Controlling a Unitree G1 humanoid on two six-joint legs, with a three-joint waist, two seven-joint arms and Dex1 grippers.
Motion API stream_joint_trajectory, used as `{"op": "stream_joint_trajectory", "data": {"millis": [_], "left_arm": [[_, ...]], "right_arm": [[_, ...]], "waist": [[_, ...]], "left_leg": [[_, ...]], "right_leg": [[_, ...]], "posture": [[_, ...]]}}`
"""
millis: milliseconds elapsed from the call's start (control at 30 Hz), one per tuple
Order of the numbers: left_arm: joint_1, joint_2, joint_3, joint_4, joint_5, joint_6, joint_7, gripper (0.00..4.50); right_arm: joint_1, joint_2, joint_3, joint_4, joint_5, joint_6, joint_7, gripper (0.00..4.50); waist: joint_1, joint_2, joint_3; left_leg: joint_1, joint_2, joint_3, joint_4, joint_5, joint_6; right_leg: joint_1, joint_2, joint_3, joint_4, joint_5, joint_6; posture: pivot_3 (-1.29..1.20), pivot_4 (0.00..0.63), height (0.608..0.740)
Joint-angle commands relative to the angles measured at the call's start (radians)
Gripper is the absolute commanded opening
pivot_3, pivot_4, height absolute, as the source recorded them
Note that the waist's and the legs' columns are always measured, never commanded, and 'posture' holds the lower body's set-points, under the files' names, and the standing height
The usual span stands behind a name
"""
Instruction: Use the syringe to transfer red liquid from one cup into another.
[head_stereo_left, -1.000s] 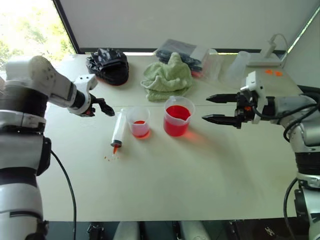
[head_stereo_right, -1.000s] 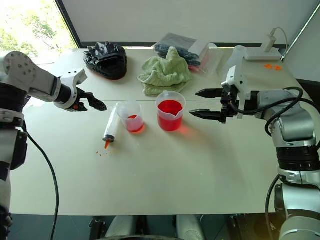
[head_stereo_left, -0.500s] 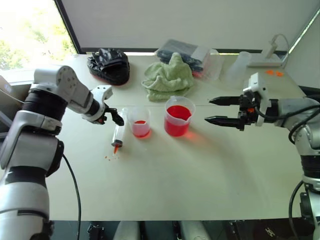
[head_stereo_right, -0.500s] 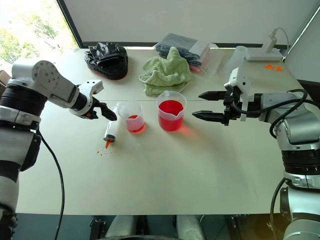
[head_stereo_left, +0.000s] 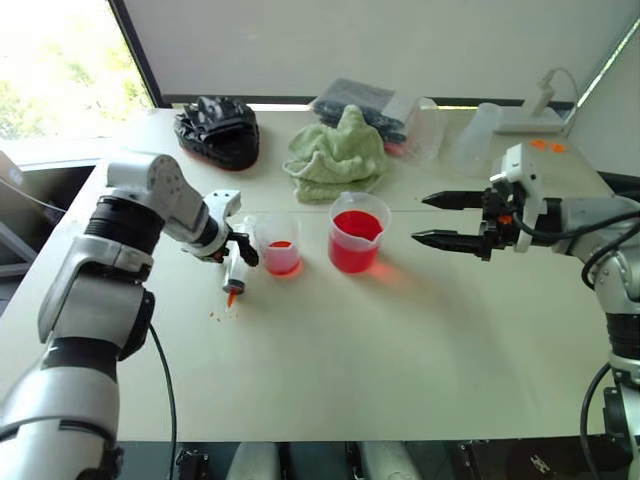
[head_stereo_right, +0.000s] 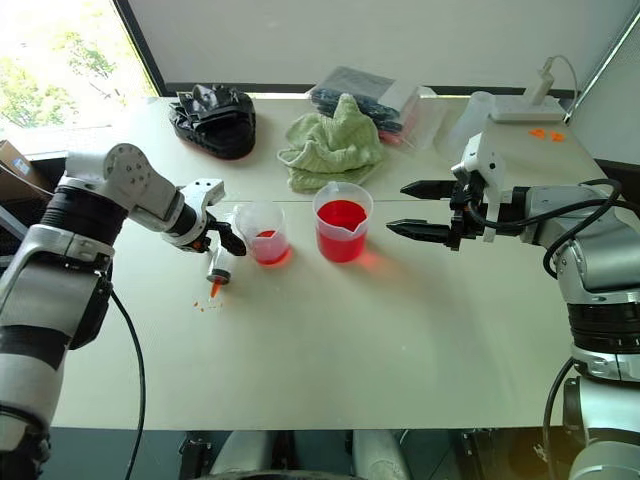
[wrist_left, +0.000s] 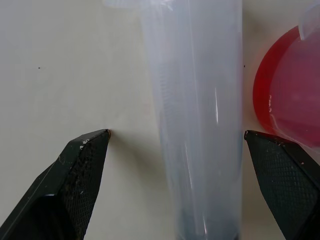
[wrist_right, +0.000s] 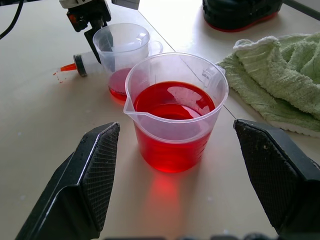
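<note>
Broad pale table (head_stereo_left: 330, 350) across the middle of the head views. Upper centre: crumpled green towel (head_stereo_left: 335, 155); upper left of it, a black bundle (head_stereo_left: 217, 130); behind the towel, a dark packet in clear wrap (head_stereo_left: 368, 103).

Centre of frame: larger spouted beaker (head_stereo_left: 355, 232), upright, about half full of red liquid (wrist_right: 172, 107). Just left of it, standing apart: small clear cup (head_stereo_left: 278, 243), a shallow red pool at its bottom.

Left of the small cup: syringe (head_stereo_right: 220, 262), lying flat on the table, red-orange tip toward the lower edge, a few red droplets (head_stereo_left: 219, 316) beyond the tip.

Left gripper (wrist_left: 175, 145) wide open, pointing steeply down, one finger on either side of the syringe barrel, not touching it, holding nothing.

Right gripper (head_stereo_left: 440, 219) at centre right, well open, empty, roughly level, aimed at the beaker, well apart from it.
</note>
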Motion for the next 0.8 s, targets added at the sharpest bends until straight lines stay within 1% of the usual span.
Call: {"op": "stream_joint_trajectory", "data": {"millis": [33, 200, 267, 300, 333, 367, 400, 467, 500, 667, 800], "left_arm": [[0.013, -0.008, 0.048, -0.037, 0.021, 0.008, 0.031, 4.49], [0.035, -0.028, 0.093, -0.062, 0.036, 0.008, 0.069, 4.49], [0.050, -0.032, 0.108, -0.073, 0.037, 0.008, 0.081, 3.98], [0.054, -0.034, 0.113, -0.075, 0.037, 0.008, 0.085, 3.79], [0.059, -0.035, 0.119, -0.079, 0.036, 0.008, 0.091, 3.32], [0.064, -0.035, 0.125, -0.084, 0.033, 0.008, 0.097, 3.00], [0.070, -0.033, 0.132, -0.092, 0.026, 0.008, 0.103, 2.47], [0.081, -0.027, 0.143, -0.103, 0.012, 0.008, 0.117, 1.57], [0.083, -0.026, 0.146, -0.106, 0.006, 0.008, 0.124, 1.35], [0.098, 0.012, 0.154, -0.132, -0.060, 0.008, 0.142, 1.35], [0.088, 0.051, 0.198, -0.153, -0.087, 0.008, 0.156, 1.35]], "right_arm": [[-0.015, -0.019, -0.031, -0.032, 0.020, 0.000, -0.002, 3.83], [-0.015, -0.023, -0.032, -0.036, 0.022, 0.005, -0.003, 3.83], [-0.014, -0.025, -0.034, -0.037, 0.022, 0.006, -0.004, 3.83], [-0.013, -0.026, -0.035, -0.038, 0.022, 0.006, -0.004, 3.83], [-0.013, -0.026, -0.035, -0.039, 0.022, 0.007, -0.005, 3.83], [-0.013, -0.026, -0.035, -0.039, 0.023, 0.008, -0.006, 3.83], [-0.014, -0.026, -0.034, -0.039, 0.023, 0.010, -0.007, 3.83], [-0.015, -0.026, -0.033, -0.040, 0.024, 0.009, -0.010, 3.83], [-0.015, -0.027, -0.033, -0.039, 0.025, 0.009, -0.009, 3.83], [-0.023, -0.025, -0.025, -0.036, 0.026, 0.008, -0.013, 3.83], [-0.027, -0.021, -0.019, -0.033, 0.027, 0.005, -0.016, 3.83]], "waist": [[0.000, 0.000, 0.000], [0.004, 0.000, 0.000], [0.005, 0.000, 0.000], [0.005, 0.000, 0.000], [0.005, 0.000, 0.000], [0.006, 0.000, 0.000], [0.006, 0.000, 0.000], [0.007, 0.000, 0.000], [0.007, 0.000, 0.000], [0.007, 0.000, 0.000], [0.005, 0.000, 0.000]], "left_leg": [[0.000, 0.000, 0.000, 0.000, 0.000, 0.000], [0.000, 0.000, 0.000, 0.002, 0.000, 0.000], [0.000, 0.000, 0.000, 0.003, 0.000, 0.000], [0.000, 0.000, 0.000, 0.006, 0.000, 0.000], [0.000, 0.000, 0.000, 0.007, 0.000, 0.001], [0.000, 0.000, 0.000, 0.007, 0.000, 0.001], [0.000, 0.000, 0.000, 0.007, 0.000, 0.001], [0.000, 0.000, 0.000, 0.008, 0.000, 0.001], [0.000, 0.000, 0.000, 0.008, 0.000, 0.001], [0.000, 0.000, 0.000, 0.008, 0.000, 0.001], [0.000, 0.000, 0.000, 0.008, 0.000, 0.001]], "right_leg": [[0.000, 0.000, 0.000, 0.000, 0.000, 0.000], [0.000, 0.000, 0.000, 0.002, 0.000, 0.000], [0.000, 0.000, 0.000, 0.003, 0.000, 0.000], [0.000, 0.000, 0.000, 0.009, 0.000, 0.000], [0.000, 0.000, 0.000, 0.009, 0.000, 0.000], [0.000, 0.000, 0.000, 0.009, 0.000, 0.000], [0.000, 0.000, 0.000, 0.009, 0.000, 0.000], [0.000, 0.000, 0.000, 0.009, 0.000, 0.000], [0.000, 0.000, 0.000, 0.009, 0.000, 0.000], [0.000, 0.000, 0.000, 0.009, 0.000, 0.000], [0.000, 0.000, 0.000, 0.009, 0.000, 0.000]], "posture": [[0.00, 0.150, 0.740], [0.00, 0.150, 0.740], [0.00, 0.150, 0.740], [0.00, 0.150, 0.740], [0.00, 0.150, 0.740], [0.00, 0.150, 0.740], [0.00, 0.150, 0.740], [0.00, 0.150, 0.740], [0.00, 0.150, 0.740], [0.00, 0.150, 0.740], [0.00, 0.150, 0.740]]}}
